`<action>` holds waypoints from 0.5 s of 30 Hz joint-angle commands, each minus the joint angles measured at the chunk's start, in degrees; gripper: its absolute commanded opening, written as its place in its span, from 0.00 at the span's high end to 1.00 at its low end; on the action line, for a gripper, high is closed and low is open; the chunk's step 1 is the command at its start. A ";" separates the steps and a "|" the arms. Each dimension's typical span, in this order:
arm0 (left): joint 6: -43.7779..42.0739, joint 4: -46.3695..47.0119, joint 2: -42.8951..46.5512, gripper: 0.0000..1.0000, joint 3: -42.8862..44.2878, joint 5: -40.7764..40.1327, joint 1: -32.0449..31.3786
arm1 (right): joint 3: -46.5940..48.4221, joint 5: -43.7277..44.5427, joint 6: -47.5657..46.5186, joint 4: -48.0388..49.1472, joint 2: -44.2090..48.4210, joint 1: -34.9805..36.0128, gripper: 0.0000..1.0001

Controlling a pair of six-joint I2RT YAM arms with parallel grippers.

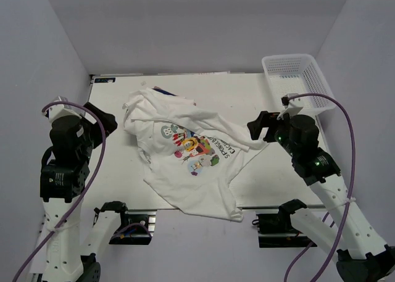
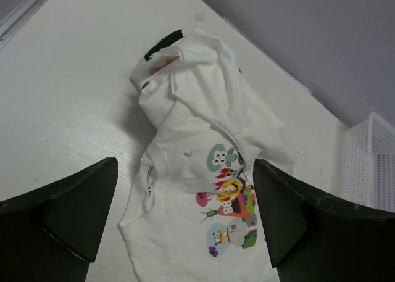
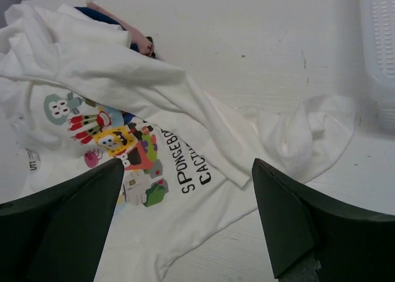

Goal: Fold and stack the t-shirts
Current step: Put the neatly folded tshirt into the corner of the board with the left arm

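A white t-shirt (image 1: 185, 171) with a colourful cartoon print and dark lettering lies crumpled and spread on the table's middle. A second white garment (image 1: 179, 112) is draped across its upper part, with a bit of dark blue fabric (image 1: 168, 92) showing under it. The printed shirt also shows in the left wrist view (image 2: 185, 232) and in the right wrist view (image 3: 173, 189). My left gripper (image 1: 103, 120) hangs open and empty above the table left of the pile. My right gripper (image 1: 259, 129) hangs open and empty right of the pile, over a sleeve (image 3: 302, 140).
A white plastic mesh basket (image 1: 298, 81) stands at the table's back right corner; it also shows in the left wrist view (image 2: 370, 165). The shirt's hem hangs over the table's near edge (image 1: 225, 211). White walls close in the table on three sides.
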State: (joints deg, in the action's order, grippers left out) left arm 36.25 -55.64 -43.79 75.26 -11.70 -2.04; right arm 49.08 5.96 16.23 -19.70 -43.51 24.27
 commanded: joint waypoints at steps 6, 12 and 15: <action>-1.44 1.14 0.20 0.00 -3.90 -0.16 0.20 | 1.11 -14.64 -2.16 7.65 -1.40 -0.10 0.10; -1.45 3.16 -1.03 0.00 -4.60 0.09 0.20 | 0.75 -15.97 -1.20 9.51 -9.20 0.16 0.10; -1.97 6.15 -2.17 0.00 -5.83 2.56 0.20 | 3.91 -16.33 -3.29 8.45 -17.88 0.86 0.10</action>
State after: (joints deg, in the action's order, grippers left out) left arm 35.29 -53.08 -45.43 70.04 -11.64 -2.04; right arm 50.13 -8.38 14.92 -12.78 -53.67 24.51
